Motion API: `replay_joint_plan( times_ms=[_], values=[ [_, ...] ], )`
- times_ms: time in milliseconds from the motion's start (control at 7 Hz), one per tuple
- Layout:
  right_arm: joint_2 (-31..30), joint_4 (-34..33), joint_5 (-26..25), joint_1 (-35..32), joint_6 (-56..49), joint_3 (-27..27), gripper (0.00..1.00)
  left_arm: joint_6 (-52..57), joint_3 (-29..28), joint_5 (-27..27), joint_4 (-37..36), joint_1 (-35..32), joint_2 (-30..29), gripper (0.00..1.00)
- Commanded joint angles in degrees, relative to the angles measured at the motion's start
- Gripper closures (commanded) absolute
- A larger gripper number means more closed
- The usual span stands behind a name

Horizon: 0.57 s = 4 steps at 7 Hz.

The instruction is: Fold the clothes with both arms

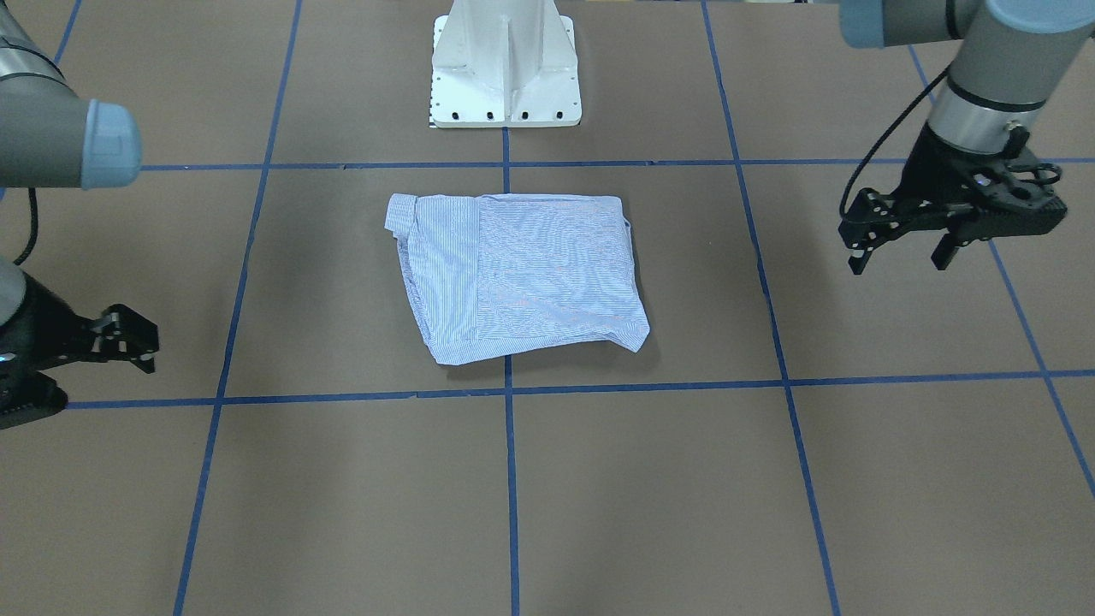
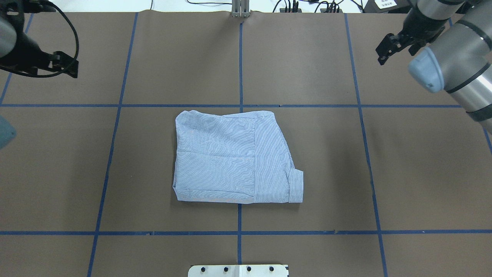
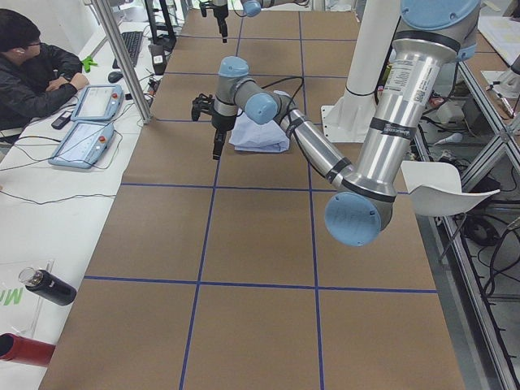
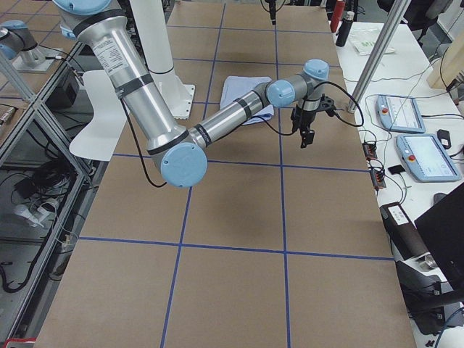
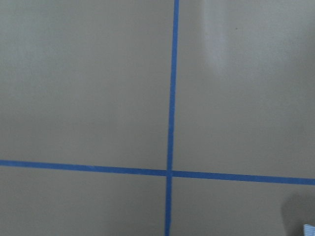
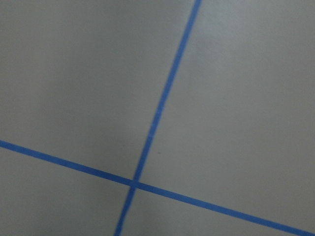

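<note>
**Shirt folded at centre; both grippers empty and well off it**

- Left gripper [image 1: 898, 261]: fingers spread wide, nothing between them. It hangs above the table [image 2: 326, 161], well apart from the shirt [image 2: 230, 157], off the shirt's left side.
- Right gripper [image 2: 396, 57]: fingers apart and empty, well apart from the shirt, off its right side toward the far edge.
- Both wrist views show only brown table and blue tape lines [image 2: 240, 57].
- The shirt lies flat in a compact, roughly rectangular stack, straddling the centre tape line. A cuff [image 2: 296, 186] is turned up at the corner nearest the robot's right. The far edge slants a little.

Step, as judged: the folding looks finished or nearly so, with both arms standing off.

Next move, if any: one last halving or a squaring of the slanted edge. That would call for both grippers to descend onto opposite corners together and pinch all layers without dragging the stack.
</note>
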<state>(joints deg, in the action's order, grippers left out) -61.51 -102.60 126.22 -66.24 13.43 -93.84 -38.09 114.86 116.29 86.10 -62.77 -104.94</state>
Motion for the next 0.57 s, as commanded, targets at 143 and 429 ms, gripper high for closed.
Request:
replay_joint_plan(
  times_ms=[143,429],
  values=[
    [-9.13,-3.48,1.22,-8.27,-7.8,-3.46,0.0,26.24,-5.68,3.67,0.64,-16.37,7.18,0.0],
    [-14.67,-3.57,2.19,-12.06,-16.21,-3.37,0.0,44.17,-19.07,11.74,6.59,-24.91,7.91,0.0]
  ],
)
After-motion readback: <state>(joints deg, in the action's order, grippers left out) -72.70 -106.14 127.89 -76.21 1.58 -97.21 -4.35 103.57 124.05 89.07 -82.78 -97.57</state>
